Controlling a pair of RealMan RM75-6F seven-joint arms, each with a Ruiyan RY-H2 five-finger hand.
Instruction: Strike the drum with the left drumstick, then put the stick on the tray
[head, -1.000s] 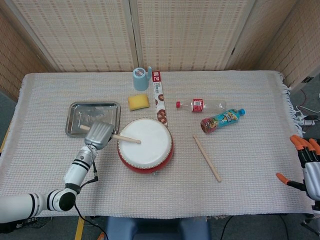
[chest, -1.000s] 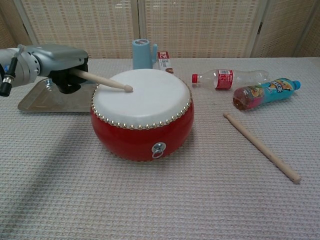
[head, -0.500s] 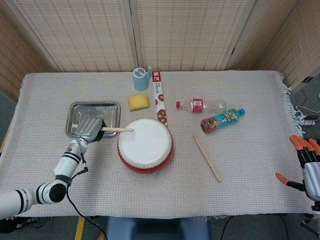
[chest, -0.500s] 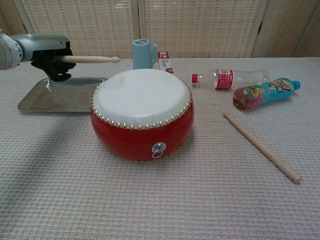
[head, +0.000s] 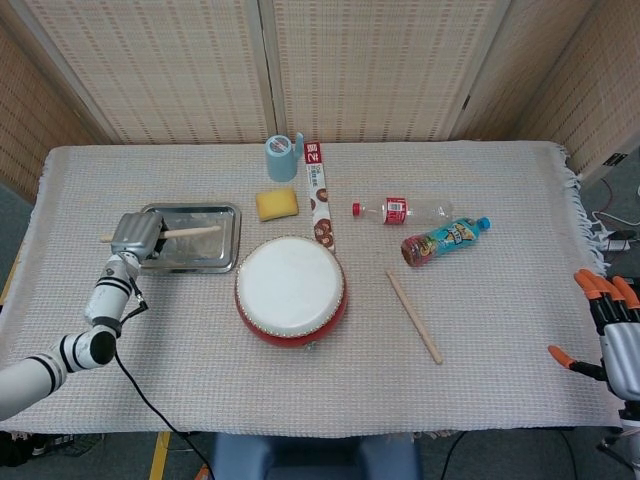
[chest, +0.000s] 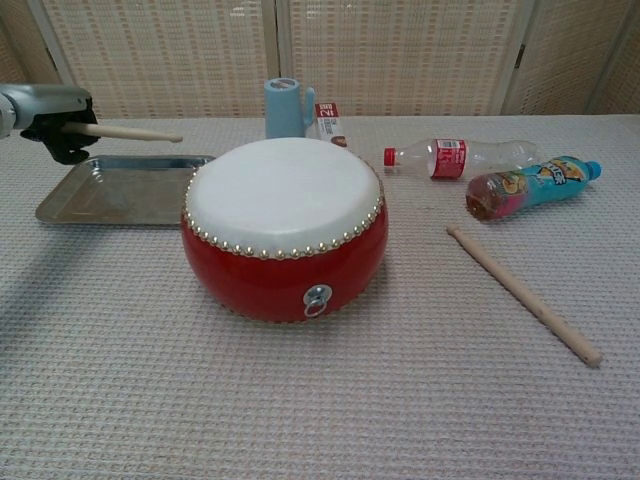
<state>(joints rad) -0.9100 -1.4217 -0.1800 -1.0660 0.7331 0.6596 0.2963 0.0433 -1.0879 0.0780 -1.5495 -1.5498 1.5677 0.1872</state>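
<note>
Left drumstick (head: 190, 231) gripped in left hand (head: 135, 237), held roughly level above the metal tray (head: 228, 250); chest view shows the stick raised clear of the tray floor, tip pointing toward the drum (chest: 284, 228). Left hand sits over the tray's left end, fingers wrapped on the stick's butt. Tray lies just left of the drum, apart from it. Drum upright, white head up, red shell, near the middle of the cloth-covered surface (head: 480, 350).

Second drumstick (head: 414, 316) lies flat to the drum's right, untouched. Behind the drum: yellow sponge (head: 277, 204), blue cup (head: 282, 158), long narrow box (head: 319, 195). To the right of these, a clear bottle (head: 402, 210) and a colourful bottle (head: 445, 240), both on their sides.

Right hand (head: 612, 335) at the surface's right edge, orange-tipped fingers spread, holding nothing.
</note>
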